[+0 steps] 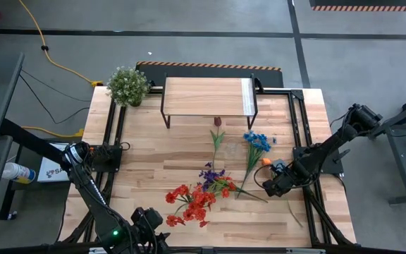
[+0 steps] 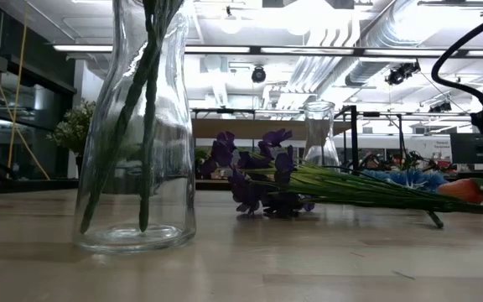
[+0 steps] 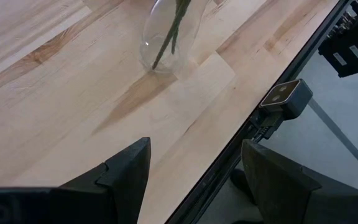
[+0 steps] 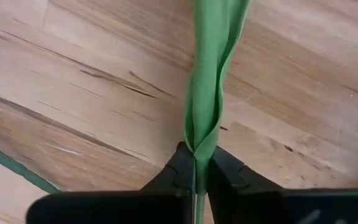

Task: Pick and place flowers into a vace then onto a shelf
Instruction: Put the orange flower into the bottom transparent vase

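Note:
A clear glass vase (image 2: 137, 126) stands on the table near its front edge. Green stems are in it, and red blooms (image 1: 189, 201) show above it. My left gripper (image 3: 194, 155) hovers open at the near left, short of the vase (image 3: 163, 37). Purple (image 1: 210, 173), blue (image 1: 256, 140) and maroon (image 1: 217, 121) flowers lie flat on the table. An orange flower (image 1: 266, 162) lies at the right, and my right gripper (image 1: 270, 185) is shut on its green stalk. The shelf (image 1: 206, 97) stands at the far side on black legs. My right gripper pinches the orange flower's green stalk, with a leaf folded around it (image 4: 197, 146), between its two fingertips (image 4: 179, 168). The fingers come from above, pointing down. The stalk runs away from them along the tabletop, and the flower lies on the wood.
A bushy potted plant (image 1: 127, 85) stands at the far left corner beside the shelf. A second glass vase (image 2: 319, 134) shows behind the purple blooms in the low view. Black rails (image 1: 298, 127) border the table's sides. Bare wood lies between the shelf and the flowers.

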